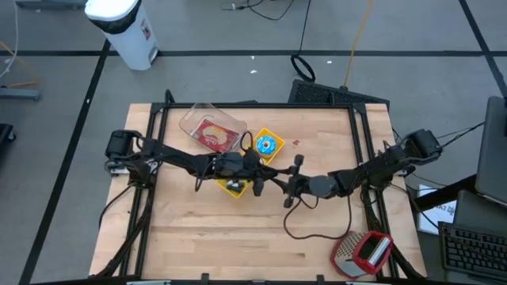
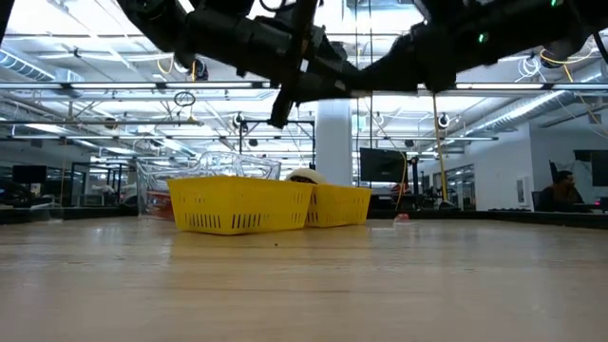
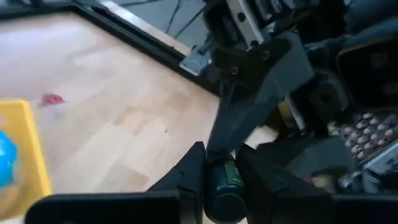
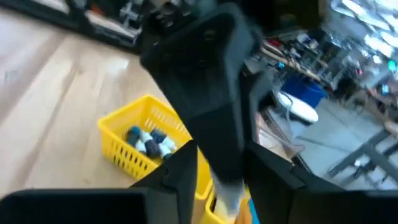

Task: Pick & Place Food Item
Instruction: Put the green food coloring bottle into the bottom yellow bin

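Note:
Both arms meet above the middle of the table. My left gripper (image 1: 257, 176) (image 3: 221, 155) is shut on a small dark green cylinder-shaped food item (image 3: 225, 183). My right gripper (image 1: 287, 188) (image 4: 221, 162) faces it from the right, with its fingers apart. One left finger and a pale end of the item (image 4: 227, 200) stand between the right fingers. Below the grippers sits a yellow basket (image 1: 232, 187) (image 4: 146, 146) holding blue and white pieces. A second yellow basket (image 1: 268, 145) with a blue round thing stands behind it. My left gripper pinches the cylinder's two sides (image 3: 214, 177) between its two fingers, coming about level from the table's left. The cylinder lies along the fingers and is held clear above the table. My right gripper has a finger (image 3: 239, 118) reaching down to the item's far end; I cannot tell whether it touches.
A clear tub (image 1: 212, 131) with red contents lies at the far left of the baskets. A red and white object (image 1: 363, 253) sits at the near right corner. A dark cable (image 1: 313, 226) loops across the bare wood near the right arm.

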Motion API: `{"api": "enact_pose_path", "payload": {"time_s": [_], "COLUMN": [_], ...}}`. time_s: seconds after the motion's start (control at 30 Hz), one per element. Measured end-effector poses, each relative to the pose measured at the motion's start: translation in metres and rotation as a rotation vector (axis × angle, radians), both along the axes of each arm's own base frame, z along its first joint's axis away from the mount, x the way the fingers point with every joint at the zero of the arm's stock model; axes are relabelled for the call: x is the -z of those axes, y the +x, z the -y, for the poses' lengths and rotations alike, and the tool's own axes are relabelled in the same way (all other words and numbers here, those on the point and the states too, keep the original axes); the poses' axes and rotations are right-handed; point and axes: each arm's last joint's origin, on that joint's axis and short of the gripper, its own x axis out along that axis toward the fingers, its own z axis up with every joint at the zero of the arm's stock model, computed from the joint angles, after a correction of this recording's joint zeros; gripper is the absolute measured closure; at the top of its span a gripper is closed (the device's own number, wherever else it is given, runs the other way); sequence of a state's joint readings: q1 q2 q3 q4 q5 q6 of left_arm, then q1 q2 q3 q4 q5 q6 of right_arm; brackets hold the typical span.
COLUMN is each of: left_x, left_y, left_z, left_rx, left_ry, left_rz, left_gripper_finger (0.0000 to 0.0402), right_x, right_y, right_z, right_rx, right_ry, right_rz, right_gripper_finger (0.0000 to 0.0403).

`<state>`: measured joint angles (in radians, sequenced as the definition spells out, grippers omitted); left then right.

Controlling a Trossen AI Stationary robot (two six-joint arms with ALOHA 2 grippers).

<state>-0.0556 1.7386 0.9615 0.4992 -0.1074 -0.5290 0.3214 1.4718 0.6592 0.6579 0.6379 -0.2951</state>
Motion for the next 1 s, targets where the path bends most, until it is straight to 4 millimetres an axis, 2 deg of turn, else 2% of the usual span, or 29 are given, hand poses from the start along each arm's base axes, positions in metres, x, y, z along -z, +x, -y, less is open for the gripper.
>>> {"api": "enact_pose_path", "payload": {"time_s": [0.17,0.33,0.5,0.7,0.87,1.0], "left_x": [-0.008,-0.011,0.007,0.038,0.061,0.070], "left_y": [-0.011,-0.026,-0.048,-0.076,-0.092,-0.100], "left_z": [0.000,0.016,0.031,0.035,0.028,0.025], "left_rx": [-0.078,-0.115,-0.157,-0.213,-0.246,-0.248], "left_ry": [0.080,0.173,0.260,0.300,0.265,0.259], "left_rz": [-0.081,-0.074,-0.136,-0.169,-0.163,-0.183], "left_gripper_finger": [0.0339,0.0341,0.0341,0.0342,0.0343,0.0343], "right_x": [-0.012,-0.030,-0.032,-0.024,-0.014,-0.012], "right_y": [-0.013,-0.033,-0.055,-0.077,-0.085,-0.085], "right_z": [-0.004,0.000,0.009,0.019,0.024,0.028], "right_rx": [-0.001,-0.003,0.002,0.015,0.028,0.043], "right_ry": [0.051,0.109,0.147,0.212,0.234,0.237], "right_rz": [0.009,0.046,0.103,0.163,0.194,0.208], "right_gripper_finger": [0.0256,0.0249,0.0256,0.0263,0.0263,0.0264]}}
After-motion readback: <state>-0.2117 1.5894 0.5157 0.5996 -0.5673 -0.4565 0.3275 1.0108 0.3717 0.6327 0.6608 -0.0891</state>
